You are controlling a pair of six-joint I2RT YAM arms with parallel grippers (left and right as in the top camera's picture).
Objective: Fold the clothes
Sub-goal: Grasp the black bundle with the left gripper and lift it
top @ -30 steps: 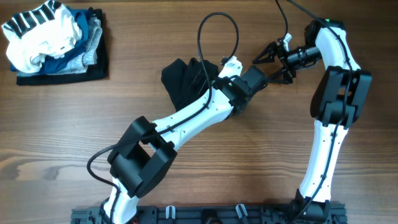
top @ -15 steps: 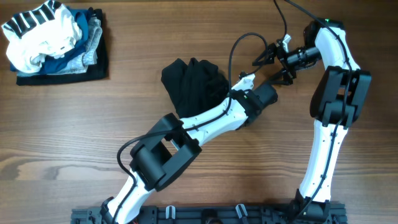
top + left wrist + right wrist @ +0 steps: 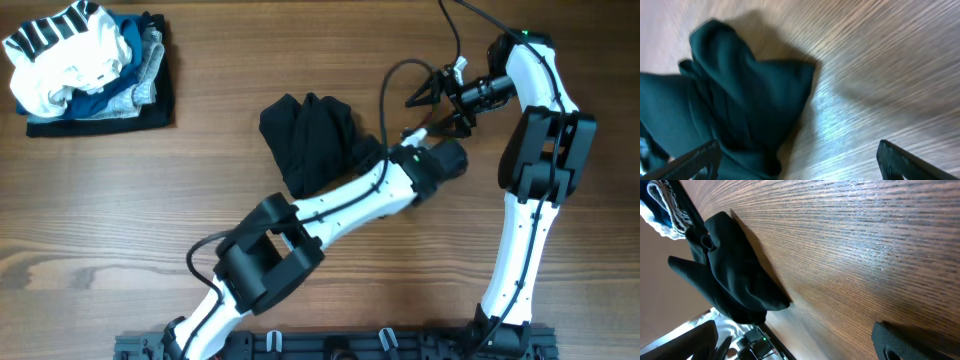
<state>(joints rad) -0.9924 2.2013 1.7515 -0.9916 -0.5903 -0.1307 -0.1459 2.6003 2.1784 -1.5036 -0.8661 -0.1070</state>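
Note:
The clothes [image 3: 312,140] are one plain black garment, crumpled in a heap at the middle of the wooden table. My left gripper [image 3: 447,158] is just right of the heap, apart from it, its arm stretched diagonally beneath the heap. In the left wrist view the garment [image 3: 740,100] fills the left side, and the left gripper [image 3: 799,160] is open with only cloth edge and bare wood between its fingers. My right gripper [image 3: 428,108] hovers open at the back right, holding nothing. The right wrist view looks across the wood at the garment [image 3: 735,275] past the open right gripper [image 3: 795,339].
A small stack of white, striped, blue and grey garments [image 3: 90,65] lies at the table's far left corner, also seen as the stack [image 3: 665,200] in the right wrist view. A black cable [image 3: 395,85] loops above the left wrist. The left arm's white links [image 3: 340,200] cross the table's middle.
My left arm has swung to the right, off the garment's right edge, and its wrist now lies clear of the cloth. The garment and the right arm have stayed put.

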